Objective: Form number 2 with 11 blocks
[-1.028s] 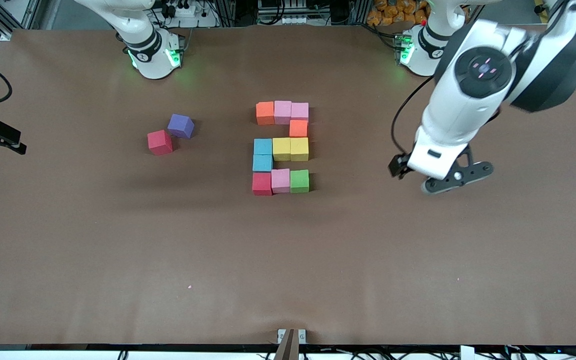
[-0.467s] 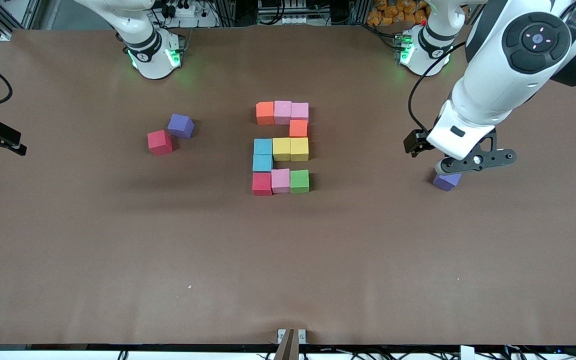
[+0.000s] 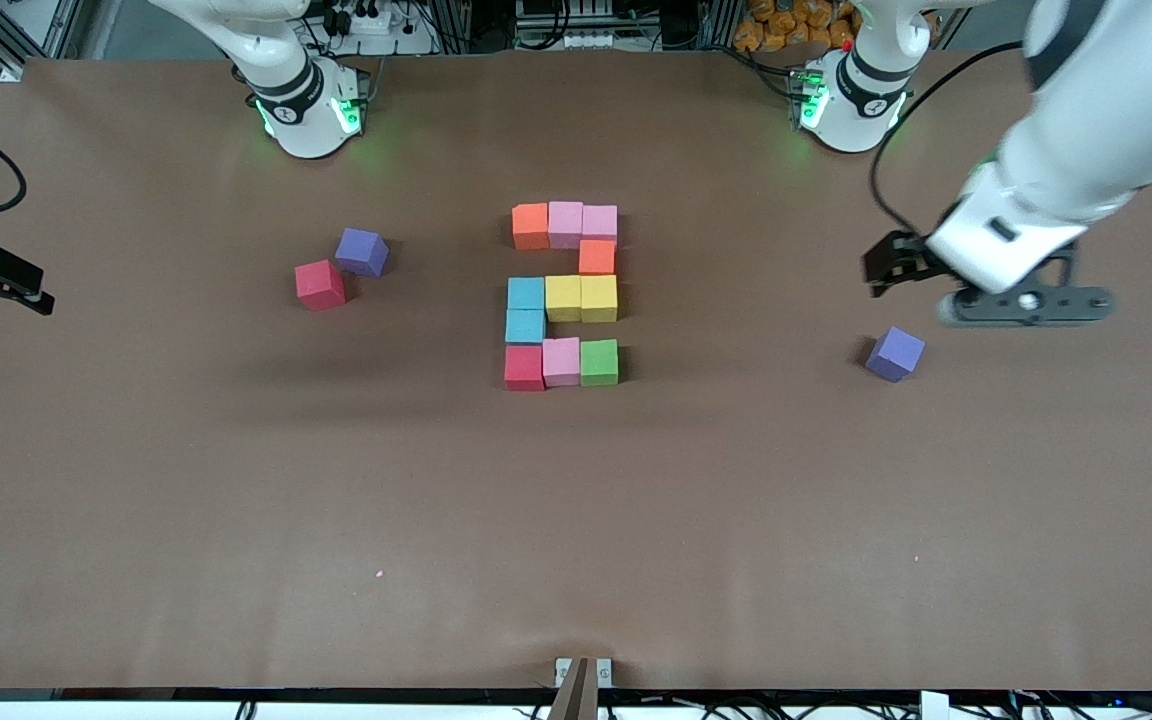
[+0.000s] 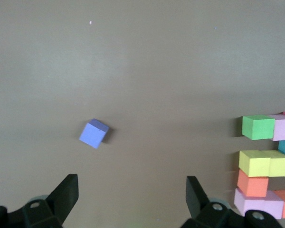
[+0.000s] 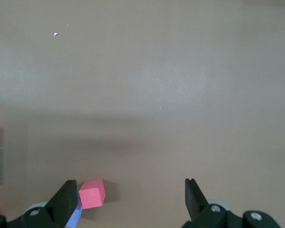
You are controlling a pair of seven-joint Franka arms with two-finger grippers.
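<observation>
Beside number 2: stray red cube, purple cubes.

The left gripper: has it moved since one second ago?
Yes. The left gripper, fingers open and empty, has moved away from the number 2 toward the left arm's end of the table, uncovering the purple cube it had been hiding.

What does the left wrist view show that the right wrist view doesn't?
Only the left wrist view shows the lone purple cube and the figure's green and yellow cubes. Only the right wrist view shows the loose red cube touching another purple cube. Both show brown table and open fingers.
</observation>
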